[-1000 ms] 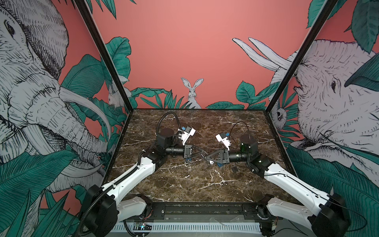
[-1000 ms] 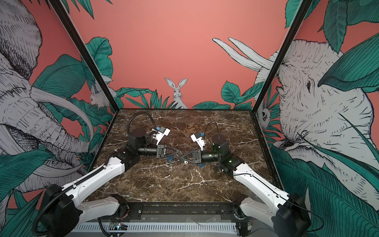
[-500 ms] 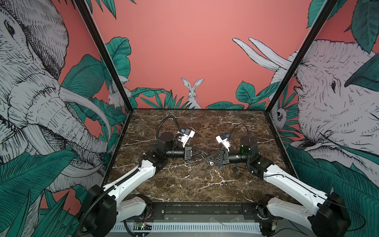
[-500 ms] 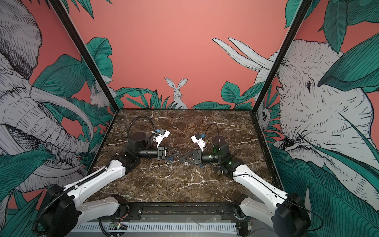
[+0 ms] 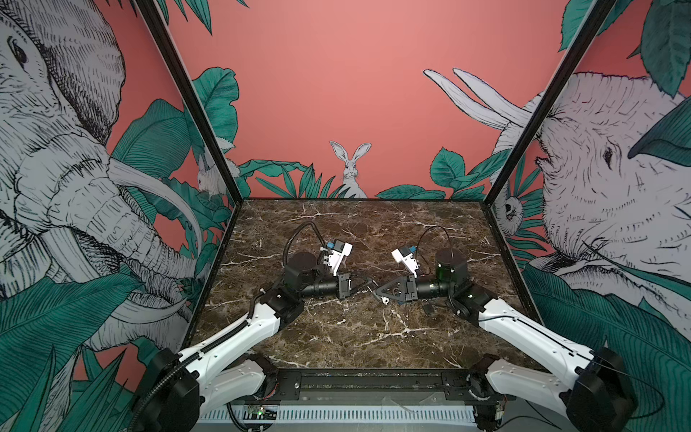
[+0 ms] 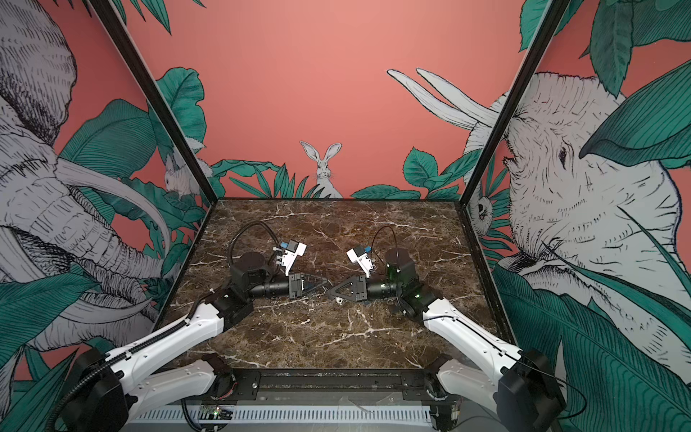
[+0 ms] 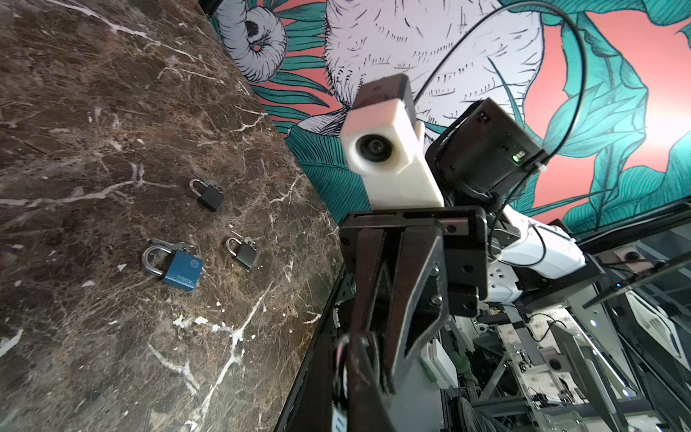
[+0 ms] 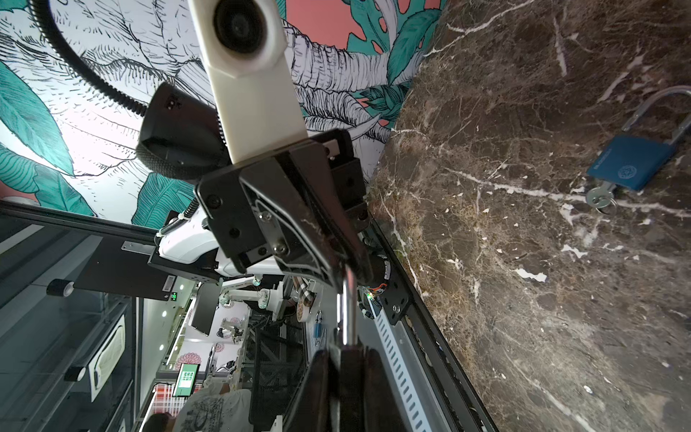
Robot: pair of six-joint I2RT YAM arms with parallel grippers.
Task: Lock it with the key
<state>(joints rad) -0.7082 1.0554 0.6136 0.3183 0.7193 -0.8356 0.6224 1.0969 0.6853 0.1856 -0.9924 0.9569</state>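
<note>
Left gripper point(image 5: 364, 286) is sliding nearer; both it and right gripper point(image 5: 377, 292) are pinching one small padlock point(image 8: 347, 310) between them, mid-table.

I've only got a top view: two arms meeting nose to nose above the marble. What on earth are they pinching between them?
Observer: The right wrist view shows a silver shackle spanning from the left gripper into the right gripper; both are shut on it.
Visitor: Any other locks around?
Observer: A blue padlock lies on the table, seen from the left wrist view.
Visitor: Does it have a key?
Observer: Yes, the right wrist view shows a key at the end of its body.
</note>
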